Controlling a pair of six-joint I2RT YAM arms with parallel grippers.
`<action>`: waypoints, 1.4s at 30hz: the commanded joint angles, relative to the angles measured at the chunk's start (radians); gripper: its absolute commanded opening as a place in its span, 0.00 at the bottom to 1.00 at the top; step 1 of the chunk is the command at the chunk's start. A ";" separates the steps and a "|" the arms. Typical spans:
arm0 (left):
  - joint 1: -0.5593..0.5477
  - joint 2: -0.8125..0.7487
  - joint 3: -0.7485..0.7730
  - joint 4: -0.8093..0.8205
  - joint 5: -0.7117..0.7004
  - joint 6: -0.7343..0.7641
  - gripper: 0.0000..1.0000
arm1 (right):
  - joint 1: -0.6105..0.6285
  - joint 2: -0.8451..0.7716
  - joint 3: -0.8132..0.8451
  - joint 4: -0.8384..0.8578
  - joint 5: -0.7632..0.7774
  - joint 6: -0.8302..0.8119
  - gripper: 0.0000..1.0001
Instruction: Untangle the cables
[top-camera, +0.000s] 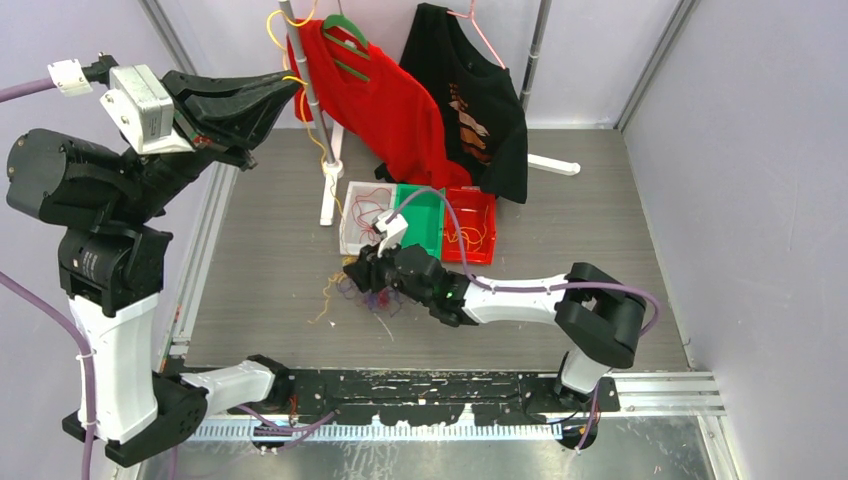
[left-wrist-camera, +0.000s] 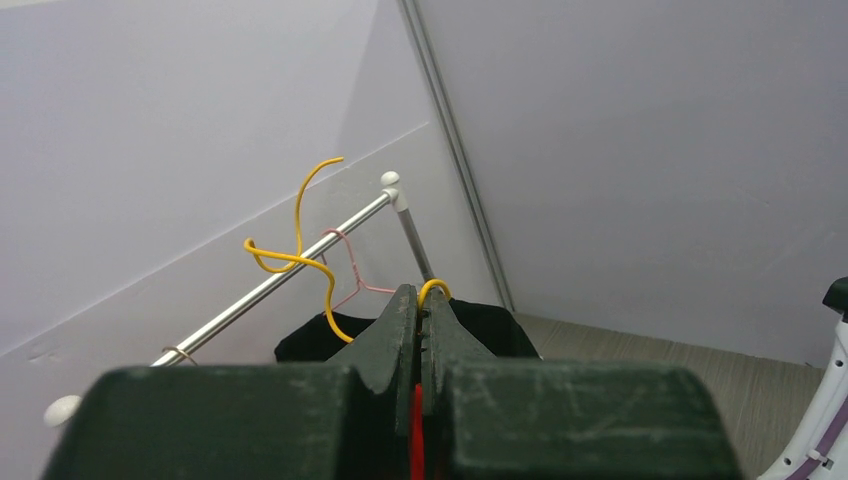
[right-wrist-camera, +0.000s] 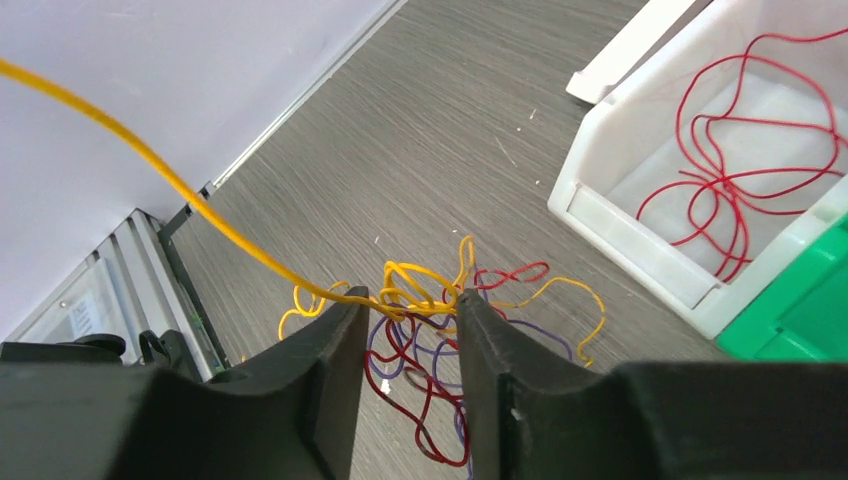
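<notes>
A tangle of red, yellow and purple cables (top-camera: 365, 300) hangs above the grey table. My right gripper (top-camera: 362, 272) hangs low over this tangle (right-wrist-camera: 430, 340), its jaws apart with the knot between them (right-wrist-camera: 410, 305). One yellow cable (right-wrist-camera: 150, 160) runs in a slack curve from the knot, across the tip of the left finger (right-wrist-camera: 345, 305), up and away to the left. My left gripper (top-camera: 290, 88) is raised high beside the clothes rack and is shut on that yellow cable, whose loop (left-wrist-camera: 434, 287) sticks out past the closed tips (left-wrist-camera: 420, 293). Its loose end (left-wrist-camera: 300, 250) curls over the rail.
Behind the tangle stand a white bin (top-camera: 350, 240) holding red cables (right-wrist-camera: 720, 180), a green bin (top-camera: 425, 220) and a red bin (top-camera: 480, 225) holding yellow strands. A rack pole (top-camera: 310, 90) carries a red shirt (top-camera: 380, 100) and a black shirt (top-camera: 470, 90).
</notes>
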 joint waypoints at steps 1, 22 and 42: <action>-0.003 0.001 0.011 0.031 0.011 -0.030 0.00 | -0.001 0.022 0.031 0.066 0.007 0.020 0.35; -0.002 0.089 0.277 0.111 -0.213 0.108 0.00 | -0.002 -0.133 -0.466 0.165 0.234 0.121 0.12; -0.002 -0.149 -0.199 -0.192 -0.188 0.186 0.00 | -0.001 -0.481 -0.621 -0.058 0.324 0.142 0.17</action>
